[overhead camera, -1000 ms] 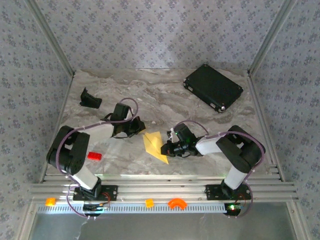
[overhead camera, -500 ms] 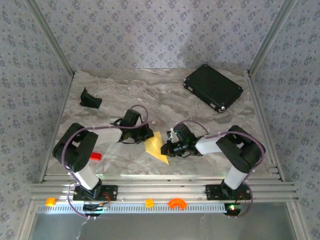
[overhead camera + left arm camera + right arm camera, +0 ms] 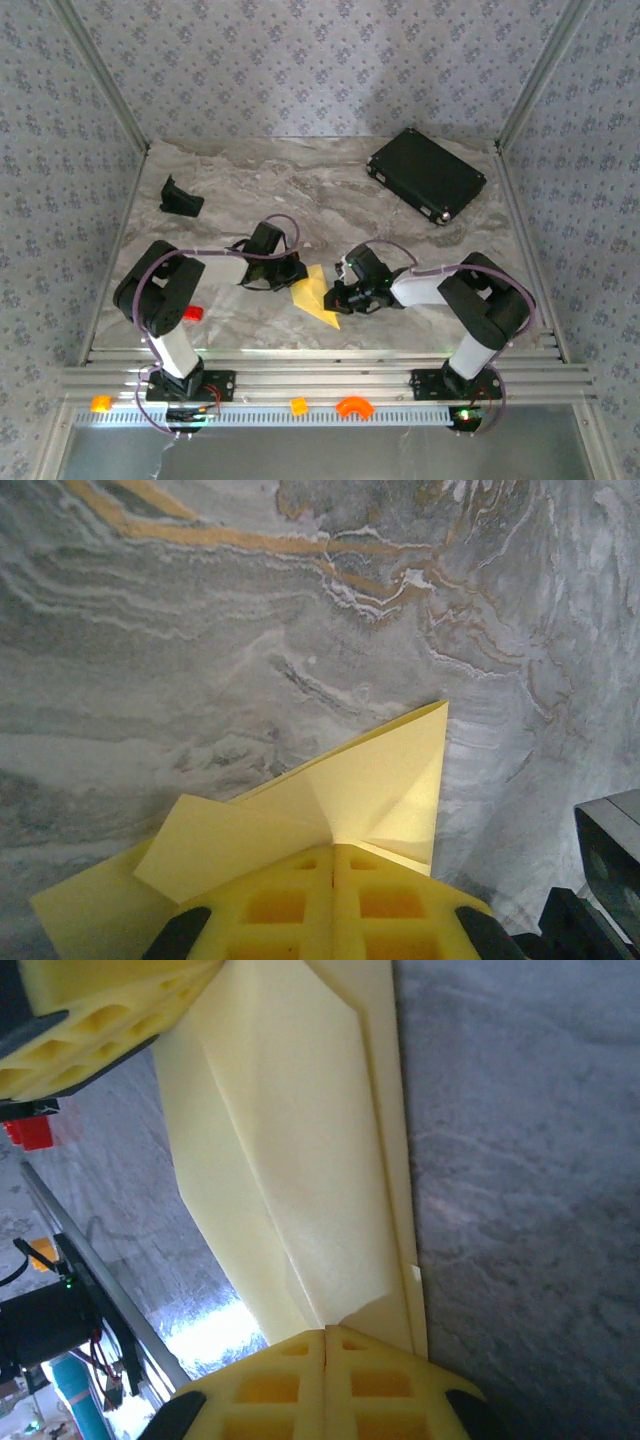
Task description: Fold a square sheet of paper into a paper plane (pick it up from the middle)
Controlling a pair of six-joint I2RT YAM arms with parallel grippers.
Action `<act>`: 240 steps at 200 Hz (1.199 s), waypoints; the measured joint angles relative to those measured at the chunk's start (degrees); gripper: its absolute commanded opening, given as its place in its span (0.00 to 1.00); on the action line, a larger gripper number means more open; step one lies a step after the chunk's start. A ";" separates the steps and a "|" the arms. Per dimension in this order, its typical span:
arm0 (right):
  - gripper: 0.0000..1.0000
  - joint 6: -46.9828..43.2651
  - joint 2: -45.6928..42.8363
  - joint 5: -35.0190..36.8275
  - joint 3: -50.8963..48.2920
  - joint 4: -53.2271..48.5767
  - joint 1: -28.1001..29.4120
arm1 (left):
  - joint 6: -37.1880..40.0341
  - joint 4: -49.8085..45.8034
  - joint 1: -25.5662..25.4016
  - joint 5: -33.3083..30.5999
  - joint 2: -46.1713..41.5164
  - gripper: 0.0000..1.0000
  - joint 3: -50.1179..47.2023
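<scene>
The folded yellow sheet of paper (image 3: pixel 316 294) lies on the marble table (image 3: pixel 330 200) just below the middle of the top view, between both grippers. The left gripper (image 3: pixel 292 272) has its pads closed together on the sheet's upper-left edge. The right gripper (image 3: pixel 334 298) is likewise closed against its right side (whether either pinches the sheet is unclear).

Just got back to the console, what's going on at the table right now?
Both arms are working on the yellow sheet of paper, which lies partly folded on the marble table near the front edge. The left pincer and the right pincer are both shut, with their tips down on the paper from opposite sides, apparently pressing folds flat. It is not yet a finished dart. The black case sits apart at the back right.
</scene>
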 measured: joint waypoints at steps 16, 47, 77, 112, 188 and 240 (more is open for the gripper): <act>0.00 -0.50 -0.02 0.39 1.86 -2.78 0.15 | 0.33 0.68 0.00 0.39 0.33 0.00 0.00; 0.00 -1.18 2.32 1.05 7.04 -4.92 0.39 | 0.44 2.16 0.02 0.92 0.96 0.00 0.00; 0.00 -2.29 6.80 1.77 10.78 -5.99 0.63 | 0.63 2.75 0.04 1.27 1.22 0.00 0.00; 0.00 -2.60 6.36 1.22 8.83 -4.13 0.24 | 1.09 3.02 0.17 1.60 1.44 0.00 0.00; 0.01 -0.44 -3.91 0.02 -1.57 -4.04 1.20 | 1.09 4.11 0.52 2.93 2.03 0.00 0.00; 0.05 -0.66 3.72 0.13 10.40 -3.76 0.20 | 1.09 4.33 0.55 3.06 2.03 0.00 -0.09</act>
